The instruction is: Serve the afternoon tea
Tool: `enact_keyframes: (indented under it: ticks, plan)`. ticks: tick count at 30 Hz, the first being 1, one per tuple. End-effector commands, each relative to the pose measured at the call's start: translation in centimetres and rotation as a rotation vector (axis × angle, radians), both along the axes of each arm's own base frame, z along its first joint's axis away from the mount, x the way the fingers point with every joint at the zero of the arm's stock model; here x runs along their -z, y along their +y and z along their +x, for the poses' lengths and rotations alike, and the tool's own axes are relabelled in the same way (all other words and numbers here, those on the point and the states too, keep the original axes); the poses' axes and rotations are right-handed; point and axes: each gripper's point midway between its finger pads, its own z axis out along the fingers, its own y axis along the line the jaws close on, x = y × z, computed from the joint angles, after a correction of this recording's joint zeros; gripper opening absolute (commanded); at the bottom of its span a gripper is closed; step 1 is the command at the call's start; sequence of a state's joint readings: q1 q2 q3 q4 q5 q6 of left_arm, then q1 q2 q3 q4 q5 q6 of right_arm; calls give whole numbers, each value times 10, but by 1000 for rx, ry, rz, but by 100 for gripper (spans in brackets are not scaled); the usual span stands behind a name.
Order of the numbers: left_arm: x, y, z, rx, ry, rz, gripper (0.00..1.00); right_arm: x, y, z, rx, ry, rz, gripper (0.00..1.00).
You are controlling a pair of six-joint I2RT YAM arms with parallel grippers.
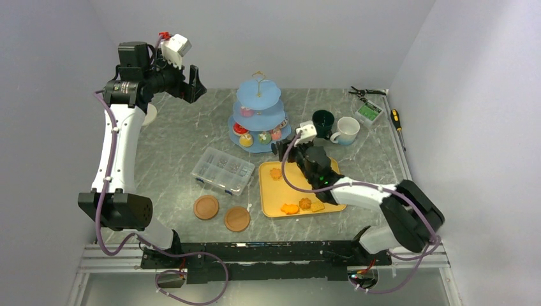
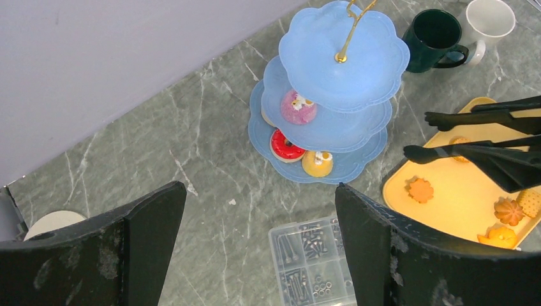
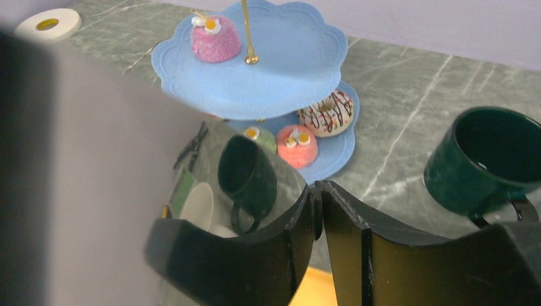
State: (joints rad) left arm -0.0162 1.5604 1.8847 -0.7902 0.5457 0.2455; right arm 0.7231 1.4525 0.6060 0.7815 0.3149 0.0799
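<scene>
Right fingers (image 3: 255, 255): part open, the two black pads apart. Their tips are above the far end of the yellow tray (image 1: 271, 203). The grip point itself is hidden from all views.

Left fingers (image 2: 127, 255): released and spread wide, gripping nothing, raised high over the far-left part of the bench (image 1: 185, 140).

Just beyond the right fingers stands the light-blue three-tier stand (image 2: 367, 60). It is upright, with its gold loop on top, at the far middle of the bench.
- Middle tier: one pink cake (image 2: 298, 106).
- Bottom tier: a red doughnut (image 2: 287, 145), a yellow cake (image 2: 317, 163), a white striped doughnut (image 3: 326, 113) and two more small cakes.

The dark-green mug (image 1: 323, 121) and the white mug (image 1: 346, 129) stand upright side by side on the bench, just right of the stand and beyond the tray. Whether they touch cannot be told.

Several orange biscuits (image 1: 289, 208) lie on the tray. Two sit towards the far end and the others are clustered at the near edge, beside the right arm.

Left of the tray lies the clear compartment box (image 1: 223, 169), which contains screws. Two round wooden coasters (image 1: 206, 207) lie just nearer than the box. A white disc (image 2: 54, 223) sits at the far-left edge, and hand tools lie at the far-right corner
</scene>
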Motion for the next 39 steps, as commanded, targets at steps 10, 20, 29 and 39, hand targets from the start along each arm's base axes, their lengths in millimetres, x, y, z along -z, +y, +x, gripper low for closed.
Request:
enact_keyframes:
  ticks: [10,20,29,39]
  plan:
    - [-15,-1,-19,6,-28,-20,93,21,16,-69,-195,114,45,68]
    - [-17,0,-23,9,-36,-12,93,41,37,-65,-220,139,4,65]
    - [-16,-2,-21,13,-31,-19,93,40,38,-62,-217,127,-8,48]
    - [-17,-3,-20,19,-34,-21,93,-41,22,-46,-179,-11,28,36]
